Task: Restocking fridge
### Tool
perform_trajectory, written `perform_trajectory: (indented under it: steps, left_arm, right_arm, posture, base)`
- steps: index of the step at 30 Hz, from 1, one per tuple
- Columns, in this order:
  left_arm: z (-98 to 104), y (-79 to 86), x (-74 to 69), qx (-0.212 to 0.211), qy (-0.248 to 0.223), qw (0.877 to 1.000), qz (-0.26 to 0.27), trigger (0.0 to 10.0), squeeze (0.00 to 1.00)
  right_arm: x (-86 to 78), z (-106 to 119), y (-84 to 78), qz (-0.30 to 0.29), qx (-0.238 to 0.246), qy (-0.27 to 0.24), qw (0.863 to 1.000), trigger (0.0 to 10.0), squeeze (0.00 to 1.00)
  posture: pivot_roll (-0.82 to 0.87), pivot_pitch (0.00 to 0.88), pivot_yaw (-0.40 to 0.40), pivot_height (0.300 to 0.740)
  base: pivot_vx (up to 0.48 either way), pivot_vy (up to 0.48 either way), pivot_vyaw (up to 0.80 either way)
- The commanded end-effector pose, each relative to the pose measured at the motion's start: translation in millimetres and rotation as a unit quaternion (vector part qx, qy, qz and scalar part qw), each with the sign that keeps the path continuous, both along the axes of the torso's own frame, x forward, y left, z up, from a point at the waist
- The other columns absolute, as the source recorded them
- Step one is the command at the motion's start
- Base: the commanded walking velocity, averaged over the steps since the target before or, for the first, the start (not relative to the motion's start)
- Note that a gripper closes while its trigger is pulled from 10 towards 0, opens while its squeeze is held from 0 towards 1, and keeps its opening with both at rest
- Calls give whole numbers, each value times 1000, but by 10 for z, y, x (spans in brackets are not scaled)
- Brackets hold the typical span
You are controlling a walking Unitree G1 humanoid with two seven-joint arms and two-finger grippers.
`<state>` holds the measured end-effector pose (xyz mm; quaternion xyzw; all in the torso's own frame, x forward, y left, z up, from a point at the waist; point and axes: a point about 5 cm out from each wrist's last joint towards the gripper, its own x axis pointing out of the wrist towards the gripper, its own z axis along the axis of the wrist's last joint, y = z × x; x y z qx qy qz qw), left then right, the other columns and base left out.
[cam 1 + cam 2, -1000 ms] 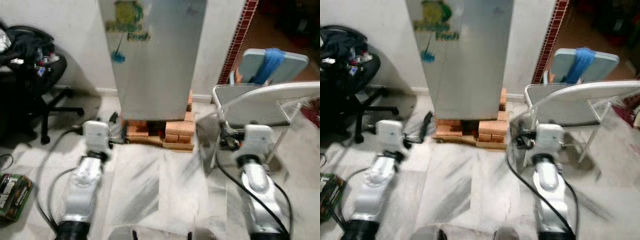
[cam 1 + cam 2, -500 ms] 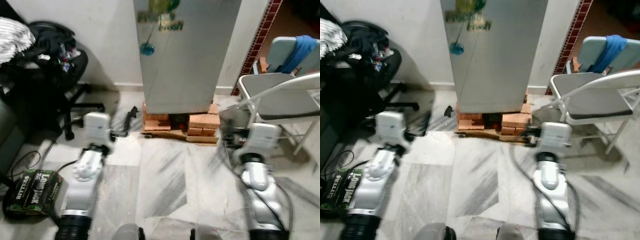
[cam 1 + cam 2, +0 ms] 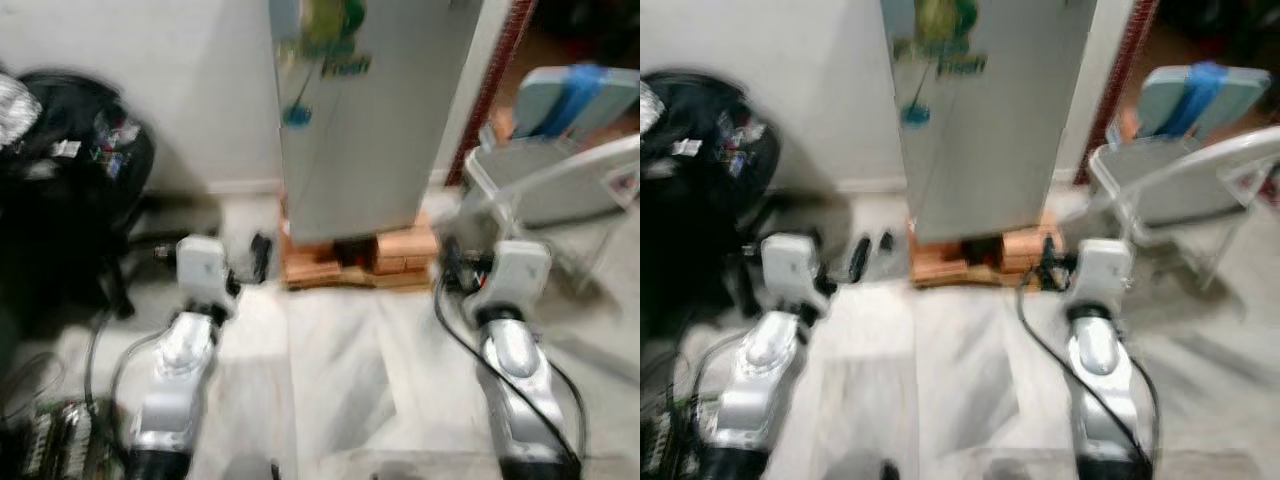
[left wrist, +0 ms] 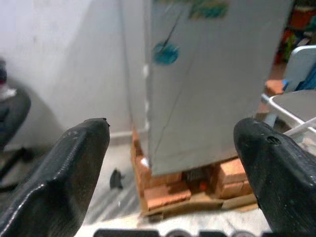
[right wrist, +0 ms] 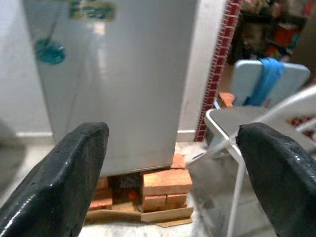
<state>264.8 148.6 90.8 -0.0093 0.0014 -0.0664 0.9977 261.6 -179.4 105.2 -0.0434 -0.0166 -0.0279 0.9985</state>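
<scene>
- Fridge point(image 3: 375, 120) stands at twelve o'clock on bricks point(image 3: 355, 262) — door closed.
- Left gripper point(image 4: 168, 163) — fingers spread, empty, facing the fridge.
- Right gripper point(image 5: 173, 163) likewise spread; folding chair point(image 3: 1180, 180) at two o'clock.

Two silver arms with white wrist blocks, trailing black cables; glossy black end effector fingers point(image 5: 74, 182)
</scene>
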Motion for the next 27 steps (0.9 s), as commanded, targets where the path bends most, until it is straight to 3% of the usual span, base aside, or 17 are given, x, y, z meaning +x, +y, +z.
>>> perform_trajectory:
  steps: [1,5,13,19,27]
  left_arm:
    - [4,-71,-10,-8,5,1000,-9,10000,0]
    - [19,-97,-23,-7,4,1000,-22,10000,0]
    - [76,60,77,6,-5,1000,-1,10000,0]
    - [36,84,23,5,9,1000,25,10000,0]
    - [-13,55,-55,3,18,1000,14,10000,0]
  right_arm:
    - [-44,-69,-78,0,-4,13,1000,10000,0]
    - [-59,-109,-110,-9,4,23,1000,10000,0]
    - [-42,-98,-73,-7,14,20,1000,10000,0]
    - [-42,-83,-107,-12,18,18,1000,10000,0]
    - [-77,-126,-131,-9,18,29,999,10000,0]
  posture:
    - [-1,50,11,740]
    - [8,54,11,740]
    - [6,76,12,740]
    - [4,83,5,740]
    - [9,92,-4,740]
  base:
    - [356,322,0]
    - [356,322,0]
    - [355,323,-785]
    - [350,327,-800]
    - [342,337,-800]
